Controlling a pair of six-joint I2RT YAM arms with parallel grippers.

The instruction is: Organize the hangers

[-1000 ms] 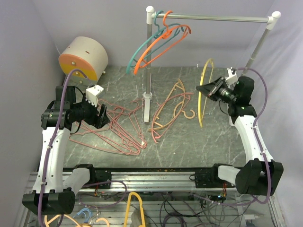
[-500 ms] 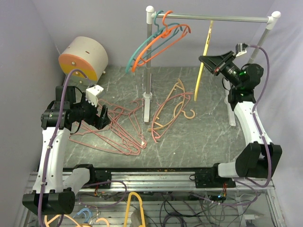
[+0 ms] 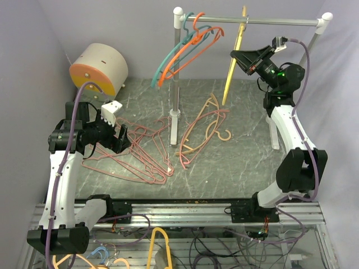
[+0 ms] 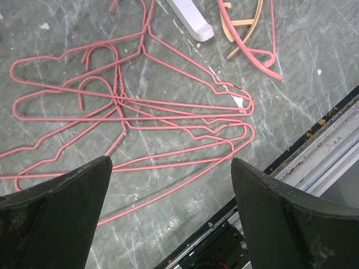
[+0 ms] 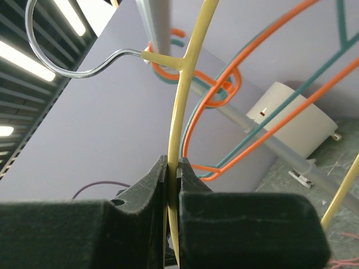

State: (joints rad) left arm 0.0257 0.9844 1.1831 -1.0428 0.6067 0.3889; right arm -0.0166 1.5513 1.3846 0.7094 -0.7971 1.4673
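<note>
Right arm: it stands high, forearm steep, wrist bent so that the right gripper (image 3: 238, 56) (image 5: 173, 168) points leftward at the silver rail (image 3: 258, 22) (image 5: 151, 28). Its jaws are clenched on the thin bar of the yellow hanger (image 3: 233, 63) (image 5: 188, 84). The hanger runs from below the gripper up past the rail just above it. The hanger's metal hook (image 5: 56, 61) curls above the jaws. Whether it bears on the rail cannot be told.

Beyond the right gripper, further left along the rail, the teal hanger (image 3: 167, 57) (image 5: 342, 22) and the orange hanger (image 3: 186, 53) (image 5: 224, 84) hang by their hooks.

Left arm: it sits low and folded, with the left gripper (image 3: 124, 138) (image 4: 171, 165) aimed down at the tabletop (image 3: 241, 162) (image 4: 314, 67). Its jaws are spread wide, holding nothing. The pink wire hangers (image 3: 140, 157) (image 4: 168, 106) lie tangled directly beneath and ahead of it. A peach hanger (image 3: 199, 126) (image 4: 244, 25) lies further ahead, well apart from either gripper.
</note>
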